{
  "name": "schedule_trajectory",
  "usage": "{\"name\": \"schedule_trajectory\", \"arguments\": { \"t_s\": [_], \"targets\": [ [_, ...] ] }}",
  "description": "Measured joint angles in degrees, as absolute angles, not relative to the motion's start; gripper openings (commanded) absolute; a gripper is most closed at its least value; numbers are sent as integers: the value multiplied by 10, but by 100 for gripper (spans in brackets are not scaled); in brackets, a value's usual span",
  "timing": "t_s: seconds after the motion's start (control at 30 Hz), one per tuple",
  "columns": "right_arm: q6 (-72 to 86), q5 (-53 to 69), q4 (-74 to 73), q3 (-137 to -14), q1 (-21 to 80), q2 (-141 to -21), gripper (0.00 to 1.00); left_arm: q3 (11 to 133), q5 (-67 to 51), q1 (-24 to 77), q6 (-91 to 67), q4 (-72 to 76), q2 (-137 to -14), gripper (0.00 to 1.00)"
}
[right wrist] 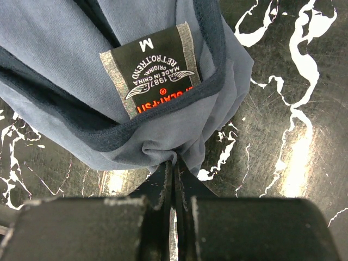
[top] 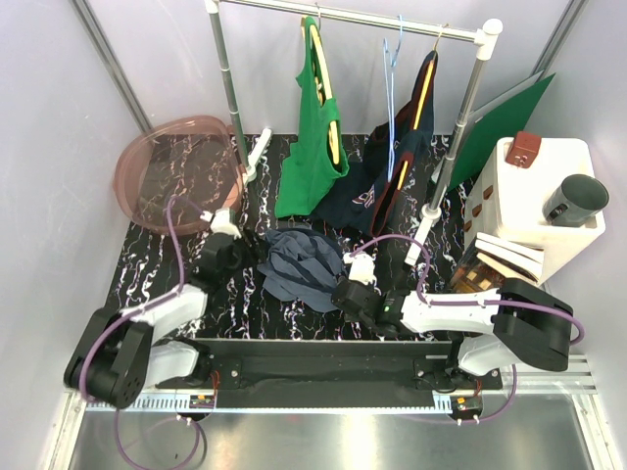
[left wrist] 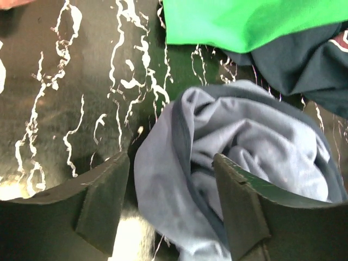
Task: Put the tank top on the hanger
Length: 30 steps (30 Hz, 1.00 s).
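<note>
The slate blue-grey tank top lies crumpled on the black marbled table. My right gripper is shut on its edge near the neck label, the fabric pinched between the jaws. My left gripper is open at the top's left side, and a fold of the cloth lies between its fingers. The thin light-blue hanger hangs empty on the rail at the back.
A green tank top and a dark navy top hang on yellow hangers from the rail. A pink basin sits back left. A white box with a dark cup stands at right.
</note>
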State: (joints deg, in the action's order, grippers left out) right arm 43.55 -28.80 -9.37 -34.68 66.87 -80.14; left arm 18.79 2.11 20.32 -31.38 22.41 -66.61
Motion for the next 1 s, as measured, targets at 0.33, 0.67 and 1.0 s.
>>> {"name": "schedule_trajectory", "arguments": {
  "t_s": [0.33, 0.67, 1.0],
  "targets": [
    [439, -286, -94, -345, 669, -797, 33, 253, -5, 203, -316, 256, -793, 47],
    [427, -263, -137, -331, 669, -635, 66, 272, -9, 203, -306, 241, -830, 0],
    [371, -236, -110, -367, 594, -655, 72, 253, 14, 203, -300, 172, -570, 0]
  ]
}}
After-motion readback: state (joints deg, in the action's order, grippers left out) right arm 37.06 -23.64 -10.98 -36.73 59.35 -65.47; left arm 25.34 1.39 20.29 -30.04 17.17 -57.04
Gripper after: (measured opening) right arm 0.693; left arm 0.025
